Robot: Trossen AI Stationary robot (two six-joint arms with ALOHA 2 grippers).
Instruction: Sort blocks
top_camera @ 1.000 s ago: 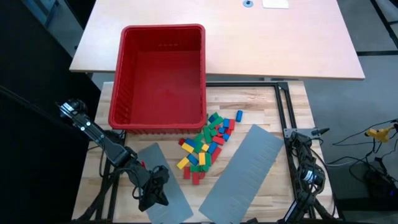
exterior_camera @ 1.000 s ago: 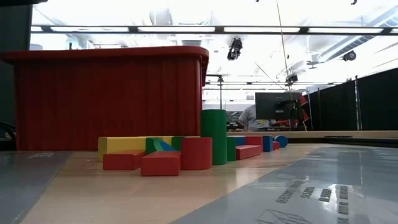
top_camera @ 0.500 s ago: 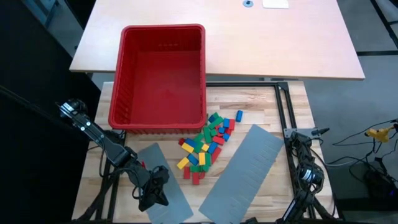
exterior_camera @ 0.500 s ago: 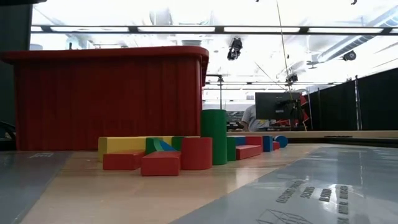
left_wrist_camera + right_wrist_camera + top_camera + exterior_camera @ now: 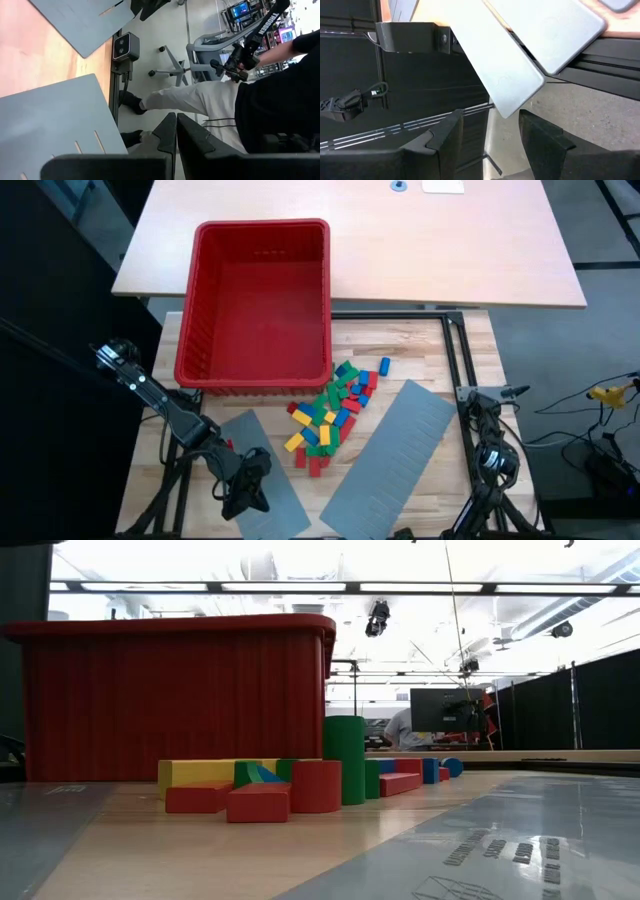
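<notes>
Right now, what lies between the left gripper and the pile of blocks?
In the high view, between the left gripper and the blocks: part of the smaller grey panel, then bare wood.

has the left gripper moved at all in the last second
No. In the high view the left gripper sits at the same spot over the near-left flat grey slotted panel, no nearer the big red plastic bin.

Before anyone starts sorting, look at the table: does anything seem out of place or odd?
Yes. The red bin is empty, while the blocks lie in a loose mixed-colour heap on the wood beside it. One blue block sits apart from the heap. The two grey slotted panels lie askew, each at its own angle.
</notes>
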